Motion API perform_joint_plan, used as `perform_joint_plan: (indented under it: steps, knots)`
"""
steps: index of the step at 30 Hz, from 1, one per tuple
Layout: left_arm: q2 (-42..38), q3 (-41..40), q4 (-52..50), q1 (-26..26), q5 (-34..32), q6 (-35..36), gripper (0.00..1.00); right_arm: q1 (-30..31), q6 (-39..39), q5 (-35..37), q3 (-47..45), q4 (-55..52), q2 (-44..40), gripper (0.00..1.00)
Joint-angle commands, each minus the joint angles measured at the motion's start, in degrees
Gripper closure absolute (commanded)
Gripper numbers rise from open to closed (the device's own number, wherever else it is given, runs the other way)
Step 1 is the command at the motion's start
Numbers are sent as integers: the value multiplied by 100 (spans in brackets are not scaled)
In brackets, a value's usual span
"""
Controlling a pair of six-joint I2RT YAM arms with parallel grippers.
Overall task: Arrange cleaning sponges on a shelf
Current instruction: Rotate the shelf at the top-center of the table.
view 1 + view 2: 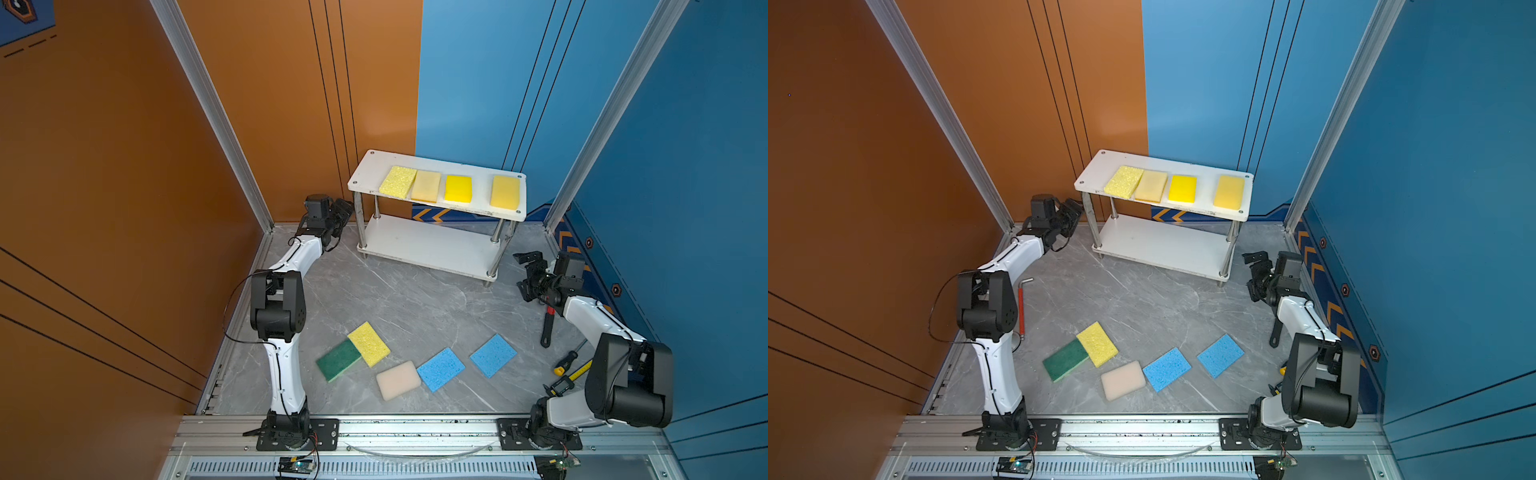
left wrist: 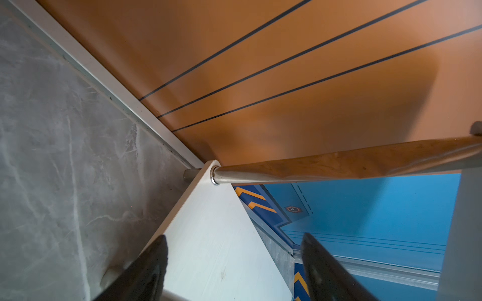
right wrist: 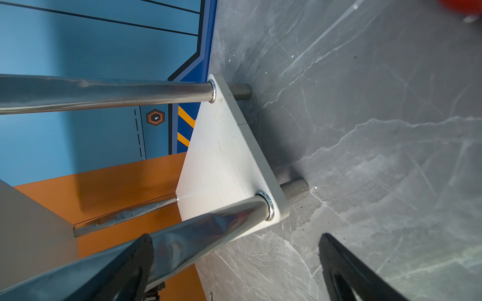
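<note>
Cleaning sponges, shelved: four yellow-toned foam rectangles [image 1: 457, 189] on white chrome-posted shelf's [image 1: 365, 174] top board.
Loose sponges: green [image 1: 337, 360], yellow [image 1: 369, 344], beige [image 1: 398, 380], two blue [image 1: 440, 369] [image 1: 493, 355], on grey marble counter [image 1: 415, 299].
Left jaws: spread, empty.
Right jaws: spread, empty.

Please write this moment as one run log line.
shelf top: four sponges | table: five sponges | left gripper: open, empty | right gripper: open, empty
</note>
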Motion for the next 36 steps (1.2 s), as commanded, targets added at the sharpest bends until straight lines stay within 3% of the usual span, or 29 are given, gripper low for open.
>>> perform_joint_plan:
  steps: [1, 12, 18, 36]
  knots:
    - [316, 435, 118, -109, 246, -56, 19, -23, 39, -186, 222, 312, 261, 0]
    - [1126, 1228, 332, -143, 680, -342, 19, -3, 45, -518, 853, 477, 1017, 0]
    - [1338, 1333, 609, -156, 1085, -379, 19, 51, -393, -536, 1302, -316, 1246, 0]
    - [965, 503, 928, -259, 1968, -22, 19, 277, -1708, -259, 2735, -2218, 1933, 0]
